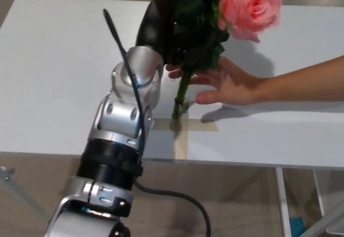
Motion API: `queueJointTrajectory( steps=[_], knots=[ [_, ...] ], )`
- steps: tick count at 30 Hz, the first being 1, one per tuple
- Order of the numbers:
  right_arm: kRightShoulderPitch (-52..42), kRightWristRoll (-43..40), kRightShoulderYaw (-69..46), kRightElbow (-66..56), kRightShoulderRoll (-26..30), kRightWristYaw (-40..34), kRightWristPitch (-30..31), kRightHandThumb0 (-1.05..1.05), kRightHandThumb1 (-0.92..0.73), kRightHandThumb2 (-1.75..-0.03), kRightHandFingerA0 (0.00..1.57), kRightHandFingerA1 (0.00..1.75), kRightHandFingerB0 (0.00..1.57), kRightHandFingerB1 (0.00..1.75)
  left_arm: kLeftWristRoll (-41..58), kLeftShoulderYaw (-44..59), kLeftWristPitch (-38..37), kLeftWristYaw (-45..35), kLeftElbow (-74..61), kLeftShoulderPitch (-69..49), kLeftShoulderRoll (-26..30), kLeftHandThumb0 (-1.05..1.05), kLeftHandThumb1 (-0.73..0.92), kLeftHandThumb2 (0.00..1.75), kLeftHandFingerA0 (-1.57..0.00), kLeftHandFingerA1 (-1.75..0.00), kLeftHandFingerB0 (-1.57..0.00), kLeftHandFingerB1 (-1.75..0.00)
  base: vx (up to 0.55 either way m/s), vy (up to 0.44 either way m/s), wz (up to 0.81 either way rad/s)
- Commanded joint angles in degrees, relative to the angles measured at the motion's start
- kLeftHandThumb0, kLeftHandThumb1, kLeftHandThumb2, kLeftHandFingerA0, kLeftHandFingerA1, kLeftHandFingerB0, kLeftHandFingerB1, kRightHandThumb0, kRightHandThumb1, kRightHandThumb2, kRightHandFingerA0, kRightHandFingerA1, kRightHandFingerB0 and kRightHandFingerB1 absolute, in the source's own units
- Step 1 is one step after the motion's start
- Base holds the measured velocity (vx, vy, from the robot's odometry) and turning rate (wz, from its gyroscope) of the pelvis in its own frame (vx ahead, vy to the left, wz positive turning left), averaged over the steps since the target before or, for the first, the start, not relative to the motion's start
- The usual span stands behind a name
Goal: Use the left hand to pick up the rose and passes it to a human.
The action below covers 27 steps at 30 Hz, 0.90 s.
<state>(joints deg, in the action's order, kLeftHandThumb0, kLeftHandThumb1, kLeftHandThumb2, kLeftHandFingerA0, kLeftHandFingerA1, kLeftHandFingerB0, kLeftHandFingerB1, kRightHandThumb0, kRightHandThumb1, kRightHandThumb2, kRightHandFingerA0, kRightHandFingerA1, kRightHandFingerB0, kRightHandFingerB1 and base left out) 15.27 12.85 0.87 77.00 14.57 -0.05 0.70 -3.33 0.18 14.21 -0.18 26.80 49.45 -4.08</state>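
Pink rose (250,3), big open bloom at top centre-right of the frame, partly cut by the upper edge; dark green leaves bunched below the bloom, thin green stem running down toward the frame's centre. Stem tip hangs over the tape cross (181,135) on the white table (48,76); contact with the surface can't be judged. Left hand (166,33), black, upper centre, is clamped around the leafy part of the stem, bloom sticking out up and to the right of it, stem dropping out below. Silver forearm runs down to the lower left of the frame with a black cable along it. Person's hand (228,84) reaches in from the right edge, palm flat, fingers just behind the stem, right beside the robot's hand. Right hand not visible.
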Motion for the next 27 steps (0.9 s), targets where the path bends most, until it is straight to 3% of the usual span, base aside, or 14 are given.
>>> queueJointTrajectory(
  steps=[1, 17, 27],
  knots=[
    [-0.2, 0.19, 0.38, 0.22, -0.53, 0.62, 0.45, -0.41, -0.74, -0.62, 0.56, 0.39, 0.5, 0.37, 0.89, -0.45, -2.5, 1.88, 2.54, 1.95, -3.11, -0.15, 0.8, 0.74, -0.97, -1.38, -0.78, -1.1, 0.0, 0.0, 0.0],
    [0.26, -0.13, 0.36, 0.2, -0.75, 0.58, 0.5, -0.41, -0.74, -0.62, 0.55, 0.39, 0.49, 0.37, 1.28, -5.21, -3.8, 3.01, 5.13, 2.05, -8.28, -0.15, 0.83, 0.71, -0.95, -1.38, -0.75, -1.15, 0.0, 0.0, 0.0],
    [-0.42, -0.29, 0.17, 0.2, -0.99, 0.8, 0.4, -0.41, -0.74, -0.62, 0.55, 0.39, 0.49, 0.37, 0.44, -9.67, -2.3, 3.65, 5.06, 0.95, -7.46, -0.15, 0.83, 0.72, -0.95, -1.39, -0.73, -1.18, 0.0, 0.0, 0.0]
  ],
)
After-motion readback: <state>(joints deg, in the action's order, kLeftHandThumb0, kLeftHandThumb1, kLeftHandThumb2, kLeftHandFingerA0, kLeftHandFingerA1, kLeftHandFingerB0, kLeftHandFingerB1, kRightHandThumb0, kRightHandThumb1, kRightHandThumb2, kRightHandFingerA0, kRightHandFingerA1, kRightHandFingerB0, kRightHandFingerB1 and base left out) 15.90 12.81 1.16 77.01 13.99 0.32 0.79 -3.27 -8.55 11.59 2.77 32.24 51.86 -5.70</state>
